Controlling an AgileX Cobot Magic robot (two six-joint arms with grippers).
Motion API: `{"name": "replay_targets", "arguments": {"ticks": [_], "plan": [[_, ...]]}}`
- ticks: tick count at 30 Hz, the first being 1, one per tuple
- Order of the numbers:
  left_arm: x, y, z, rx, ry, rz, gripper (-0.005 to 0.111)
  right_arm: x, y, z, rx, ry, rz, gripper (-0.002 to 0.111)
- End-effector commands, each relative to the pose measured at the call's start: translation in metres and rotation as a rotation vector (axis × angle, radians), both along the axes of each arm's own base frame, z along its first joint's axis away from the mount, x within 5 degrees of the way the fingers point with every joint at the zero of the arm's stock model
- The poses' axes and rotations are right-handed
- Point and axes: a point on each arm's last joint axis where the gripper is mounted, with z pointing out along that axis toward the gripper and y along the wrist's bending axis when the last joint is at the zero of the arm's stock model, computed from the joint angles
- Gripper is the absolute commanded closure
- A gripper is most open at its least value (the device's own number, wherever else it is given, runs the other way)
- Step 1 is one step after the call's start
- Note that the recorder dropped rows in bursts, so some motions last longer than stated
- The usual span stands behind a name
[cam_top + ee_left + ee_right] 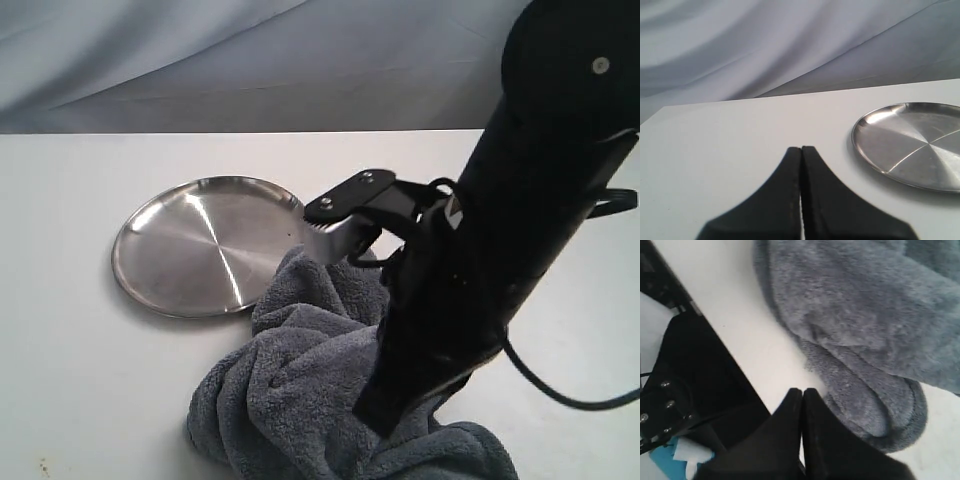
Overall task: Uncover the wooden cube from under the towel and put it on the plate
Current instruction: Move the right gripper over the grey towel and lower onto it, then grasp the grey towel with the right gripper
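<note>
Your left gripper [801, 150] is pinched closed on nothing and hangs over bare tabletop [725, 145]. The plate [910, 145] sits off to one side of it, with nothing on it.

Next along, the towel [310, 390] is bunched in a thick heap, with one fold up against the plate's rim. The cube shows in no view. I judge it lies under that heap, so you are at the uncovering step and none of the placing is done.

Your right gripper [801, 391] is also pressed closed and empty. Its tip is over the tabletop just beside a rolled edge of the towel.

For the next move you would open it, take a fold of the cloth, and draw it up and away from the plate. That should bare the cube without dropping the cloth onto the plate.
</note>
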Motion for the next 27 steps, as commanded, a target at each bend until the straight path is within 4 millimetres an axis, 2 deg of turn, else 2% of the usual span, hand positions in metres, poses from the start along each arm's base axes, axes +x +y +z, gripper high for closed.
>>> {"name": "replay_targets", "arguments": {"ticks": [1,4,6,11,17,22,27], "plan": [[0.000,0.000,0.000,-0.002,-0.012,0.003,0.107,-0.017,0.013,0.001,0.027,0.002,0.099,0.108],[0.000,0.000,0.000,-0.002,-0.012,0.003,0.107,-0.027,0.020,0.001,0.009,-0.014,0.148,0.108],[0.000,0.000,0.000,-0.002,-0.012,0.003,0.107,-0.030,0.027,0.000,0.026,-0.044,0.152,0.104],[0.000,0.000,0.000,-0.002,-0.012,0.003,0.107,-0.034,0.041,-0.006,0.047,-0.061,0.132,0.081],[0.000,0.000,0.000,-0.002,-0.012,0.003,0.107,-0.031,0.055,-0.032,-0.008,0.004,0.106,0.060],[0.000,0.000,0.000,-0.002,-0.012,0.003,0.107,-0.026,0.069,-0.055,-0.002,0.056,0.066,0.057],[0.000,0.000,0.000,-0.002,-0.012,0.003,0.107,-0.022,0.075,-0.068,-0.006,0.051,0.054,0.057]]}}
